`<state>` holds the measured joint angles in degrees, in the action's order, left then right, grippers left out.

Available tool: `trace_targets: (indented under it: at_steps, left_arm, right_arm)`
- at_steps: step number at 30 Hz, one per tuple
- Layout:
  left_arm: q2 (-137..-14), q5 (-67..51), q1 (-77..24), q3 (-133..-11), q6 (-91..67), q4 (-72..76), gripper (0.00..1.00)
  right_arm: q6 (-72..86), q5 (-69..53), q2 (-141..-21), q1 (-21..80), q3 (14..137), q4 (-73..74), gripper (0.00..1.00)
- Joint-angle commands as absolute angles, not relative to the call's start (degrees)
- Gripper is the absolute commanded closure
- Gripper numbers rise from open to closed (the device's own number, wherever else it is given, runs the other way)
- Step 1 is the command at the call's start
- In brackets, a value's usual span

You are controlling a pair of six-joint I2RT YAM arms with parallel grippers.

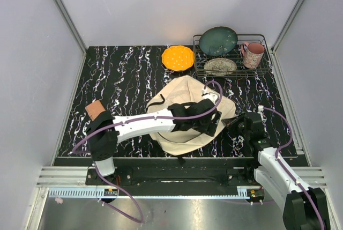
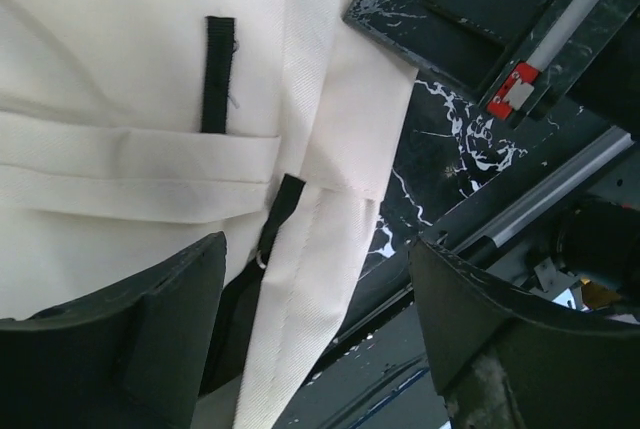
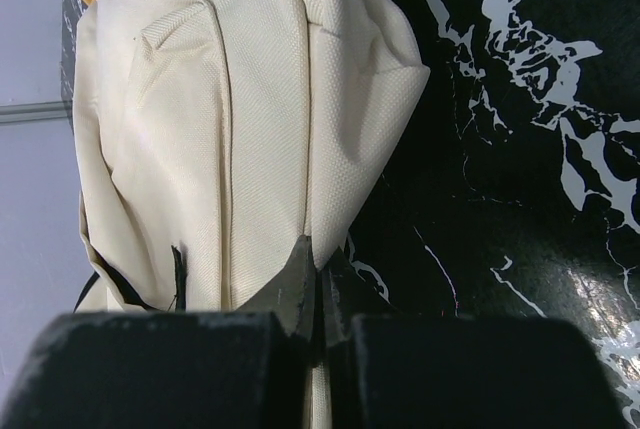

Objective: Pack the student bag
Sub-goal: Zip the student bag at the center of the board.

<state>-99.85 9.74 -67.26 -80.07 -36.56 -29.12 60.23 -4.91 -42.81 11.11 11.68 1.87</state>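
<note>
The student bag (image 1: 185,93), a cream fabric backpack, lies flat in the middle of the black marbled table. My left arm reaches across it, and my left gripper (image 1: 211,120) hovers over its near right edge. In the left wrist view the left gripper (image 2: 318,249) is open. A cream seam flap of the bag (image 2: 300,289) and a black strap with a metal ring (image 2: 275,219) lie between the jaws, untouched. My right gripper (image 1: 231,123) is at the bag's right corner. In the right wrist view the right gripper (image 3: 322,254) is shut, pinching the bag's (image 3: 200,99) fabric edge.
An orange plate (image 1: 178,58) lies behind the bag. A wire rack (image 1: 257,37) at the back right holds a green plate (image 1: 218,40), a patterned dish (image 1: 220,66) and a pink mug (image 1: 253,54). A brown block (image 1: 95,109) sits near the left arm's elbow.
</note>
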Motion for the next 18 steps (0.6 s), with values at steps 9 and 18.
trace_targets:
  at_steps: [9,18]
  left_arm:
    - [-107.4,16.7,-69.2,-87.8,-41.5,-35.1,0.33]
    - [-111.5,17.8,-69.3,-90.6,-41.7,-36.2,0.51]
  right_arm:
    - [59.3,-4.0,-41.7,11.6,15.4,4.5,0.97]
    - [58.6,-3.6,-41.8,11.6,16.2,5.5,0.97]
